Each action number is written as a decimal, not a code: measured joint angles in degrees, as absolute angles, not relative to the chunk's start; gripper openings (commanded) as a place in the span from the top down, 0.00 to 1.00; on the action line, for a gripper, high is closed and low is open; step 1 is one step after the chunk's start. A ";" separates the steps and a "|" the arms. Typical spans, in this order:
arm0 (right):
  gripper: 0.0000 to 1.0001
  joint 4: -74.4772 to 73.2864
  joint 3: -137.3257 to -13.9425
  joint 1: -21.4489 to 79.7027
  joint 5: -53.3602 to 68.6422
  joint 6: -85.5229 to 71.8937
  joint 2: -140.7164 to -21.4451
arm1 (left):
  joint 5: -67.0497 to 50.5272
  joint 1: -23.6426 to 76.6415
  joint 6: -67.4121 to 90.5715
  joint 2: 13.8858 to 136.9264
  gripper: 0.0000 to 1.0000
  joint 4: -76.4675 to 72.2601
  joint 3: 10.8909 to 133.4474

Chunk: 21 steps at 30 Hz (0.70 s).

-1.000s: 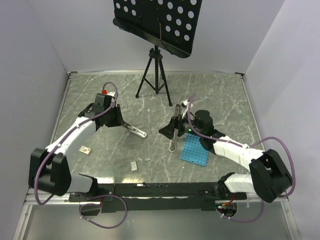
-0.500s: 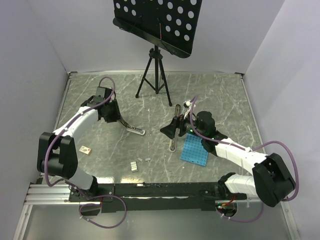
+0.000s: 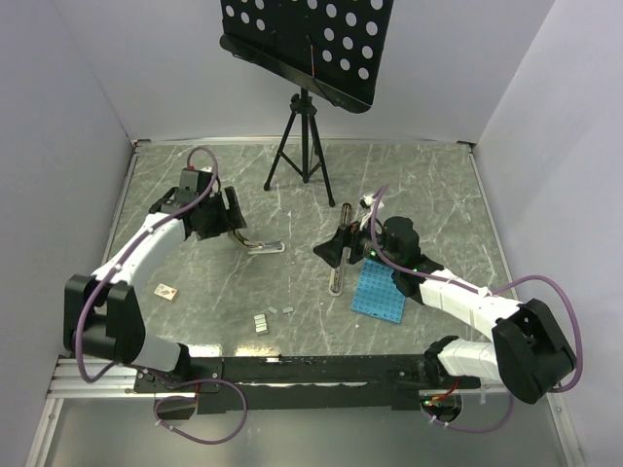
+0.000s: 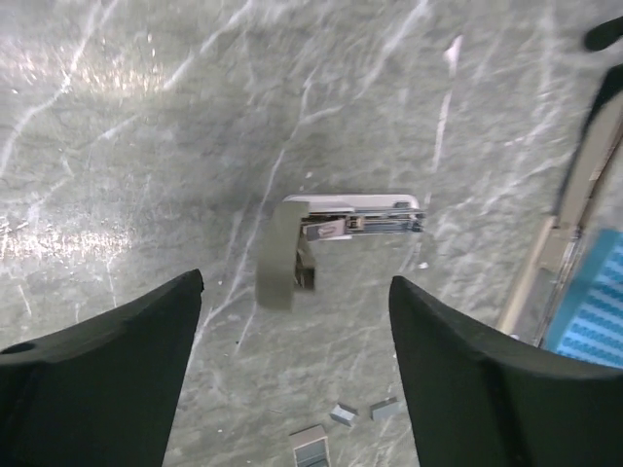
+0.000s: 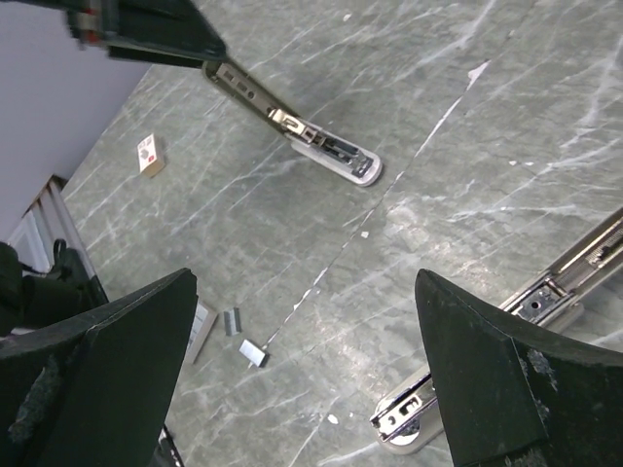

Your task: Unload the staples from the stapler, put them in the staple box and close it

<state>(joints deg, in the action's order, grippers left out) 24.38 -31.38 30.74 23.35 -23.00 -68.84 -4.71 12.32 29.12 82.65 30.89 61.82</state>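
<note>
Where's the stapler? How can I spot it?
Find the black tripod at the back of the marble table. Just in front and left of it lies the stapler. It is small, silvery and bent open in a V, unlike the long straight bar beside the blue tray.

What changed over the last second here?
The left gripper opened and let go of the stapler, which it had held by its raised arm; the stapler's base swung slightly toward the far side. The right gripper stayed open in place; the staples and blue tray did not move.
</note>
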 measured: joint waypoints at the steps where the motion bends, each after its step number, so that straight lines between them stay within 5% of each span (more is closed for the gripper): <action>1: 0.00 24.36 -31.38 30.74 23.00 -23.27 -68.82 | -4.69 12.32 29.12 81.56 0.07 30.92 61.82; 3: 0.00 24.14 -31.38 30.74 21.82 -24.38 -68.66 | -4.69 12.32 29.10 79.77 0.00 31.05 61.93; 21: 0.00 -4.03 -41.04 28.18 11.16 -23.18 -64.55 | -9.21 12.29 24.69 45.54 0.03 17.26 45.08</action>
